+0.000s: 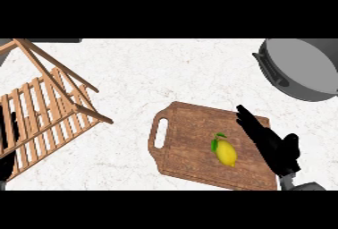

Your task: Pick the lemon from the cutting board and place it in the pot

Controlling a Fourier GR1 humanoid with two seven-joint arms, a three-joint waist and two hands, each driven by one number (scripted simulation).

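Pot (305,67) cut off; left hand (8,138) behind rack (46,107).

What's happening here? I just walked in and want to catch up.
The robot's right hand, fingers straight, hovers over the cutting board just right of the lemon, which isn't grasped yet. The pot waits at the upper right. The left hand shows at the left edge behind a wooden rack.

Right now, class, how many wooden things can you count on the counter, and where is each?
2. A cutting board lies at the centre-right with a lemon on it. A slatted rack stands at the left edge; it runs past the frame, so more could be hidden there.
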